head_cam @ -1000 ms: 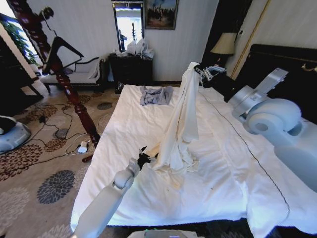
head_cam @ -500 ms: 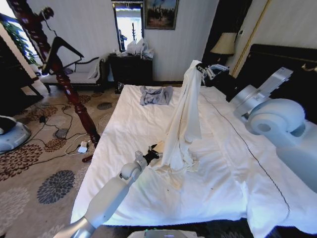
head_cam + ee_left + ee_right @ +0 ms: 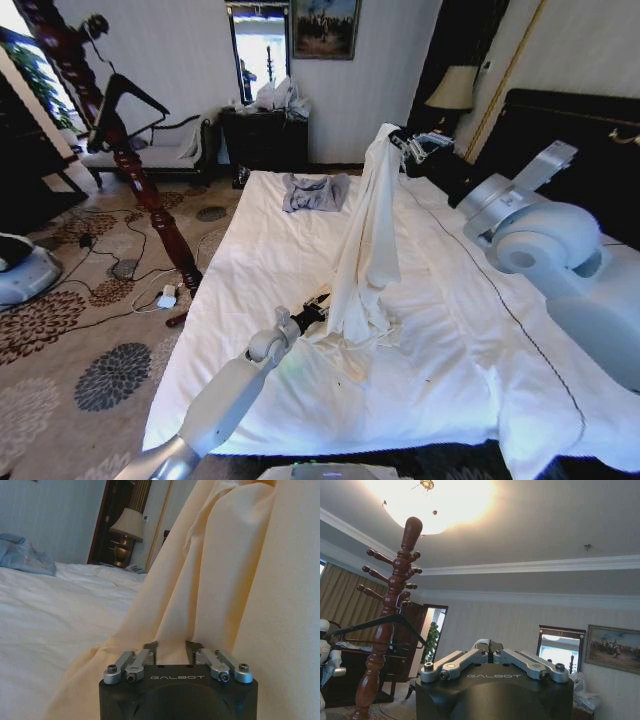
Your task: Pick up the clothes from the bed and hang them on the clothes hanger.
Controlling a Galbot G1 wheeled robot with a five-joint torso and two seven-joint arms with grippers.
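Cream clothes [image 3: 370,240] | R hand [image 3: 402,140] pinching top | L hand [image 3: 318,304] fingers spread, tips visible in front of cloth

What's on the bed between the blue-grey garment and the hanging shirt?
Bare white sheet of the bed, in head view, between the blue-grey garment and the shirt.

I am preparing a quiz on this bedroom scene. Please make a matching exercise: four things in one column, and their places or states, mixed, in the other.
1. cream shirt
2. blue-grey garment
3. clothes hanger
4. left end effector

A. hangs on the wooden post
B. lies flat at the far end of the bed
C. at the shirt's lower edge
D. lifted up by the right end effector

Pairs: 1-D, 2-B, 3-A, 4-C
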